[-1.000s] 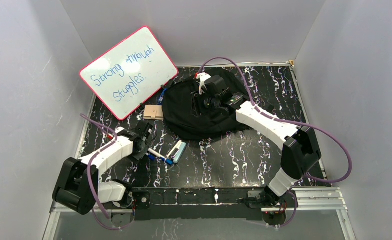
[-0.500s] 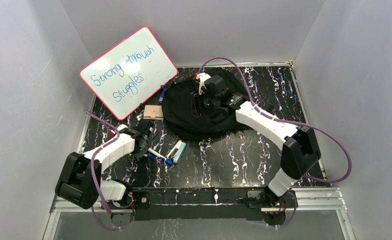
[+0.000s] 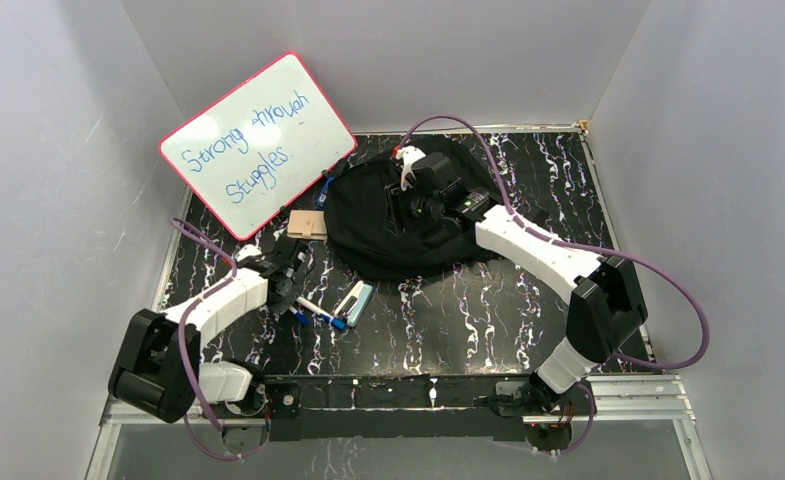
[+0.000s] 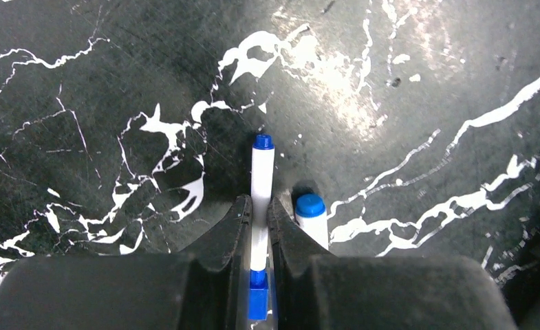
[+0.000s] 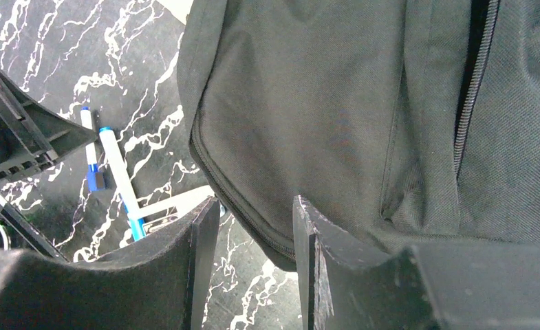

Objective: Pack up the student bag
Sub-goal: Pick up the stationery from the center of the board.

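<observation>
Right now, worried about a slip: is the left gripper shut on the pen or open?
Shut on the pen. The left gripper has both fingers against the pen's sides, no gap showing.

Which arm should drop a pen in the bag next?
The left. Its gripper is closed around the thin white pen on the table, so it could lift and carry it. The right gripper hangs open over the bag, holding nothing.
</observation>
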